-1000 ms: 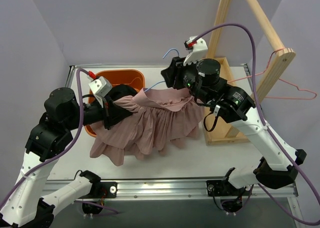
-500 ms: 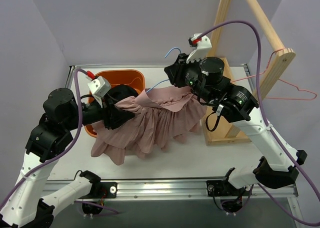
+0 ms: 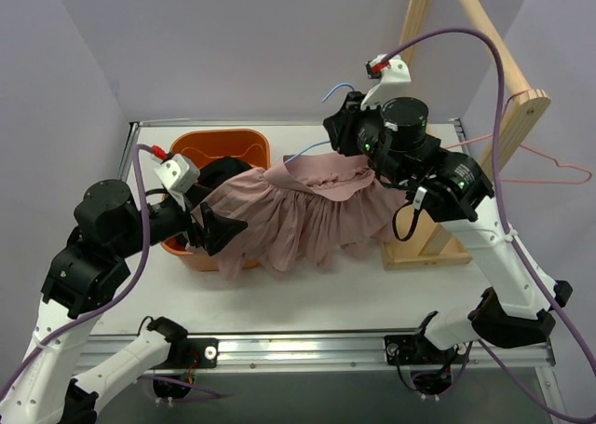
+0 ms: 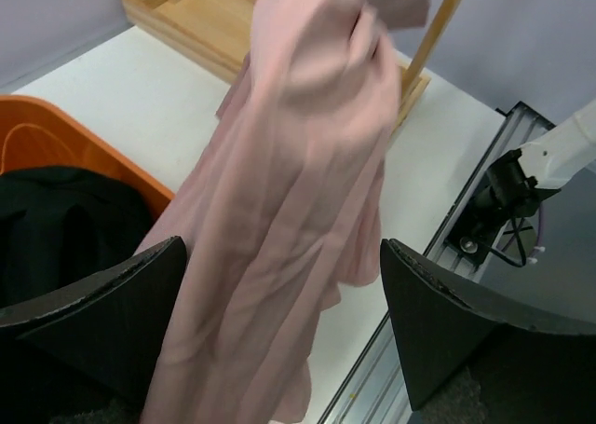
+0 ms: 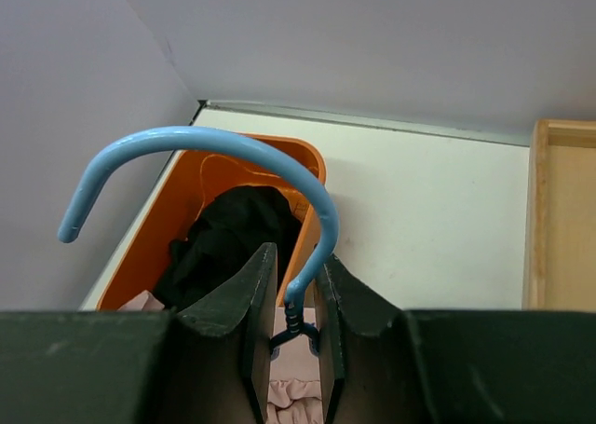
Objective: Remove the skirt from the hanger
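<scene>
The pink skirt drapes from under my right gripper down and left, in the air above the table and the bin's near corner. My right gripper is shut on the neck of the blue hanger, whose hook curls above it; pink waistband fabric shows just below the jaws. My left gripper stands wide open at the skirt's left edge. In the left wrist view the skirt hangs loose between the spread fingers, touching neither.
An orange bin with a black garment sits at the back left, partly under the skirt. A wooden rack stands at the right with a thin pink hanger on its bar. The table's front rail is near.
My left gripper has opened and let go of the skirt. The right arm has lifted the hanger up and to the right, stretching the skirt out.
</scene>
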